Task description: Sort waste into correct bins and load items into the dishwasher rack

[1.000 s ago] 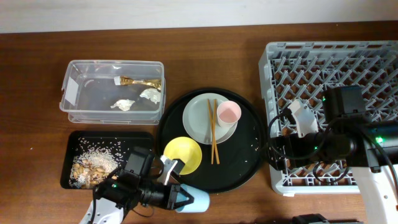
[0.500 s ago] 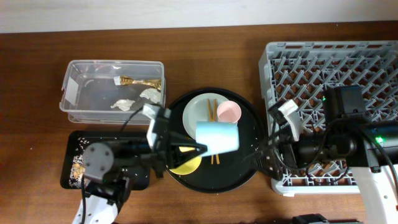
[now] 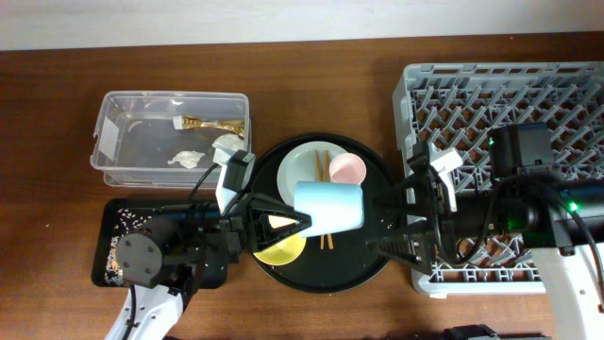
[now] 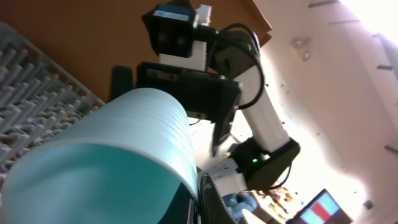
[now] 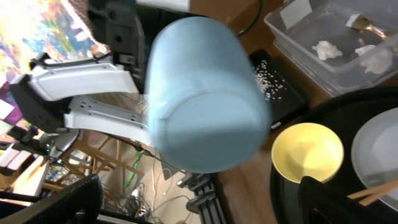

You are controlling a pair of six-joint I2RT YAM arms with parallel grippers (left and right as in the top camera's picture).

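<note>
The cup [image 3: 330, 206] hangs on its side above the round tray [image 3: 373, 266], its long axis running left to right. Its mouth faces the left gripper [image 3: 302, 221] and its closed base faces the right gripper [image 3: 389, 223]. The left jaws are pinched tight on the cup's wall at the rim. The right jaws stand fully open and empty, just beside the base and in line with it. The right arm is nearer the rack [image 3: 566, 85], so a handover looks likely.
</note>
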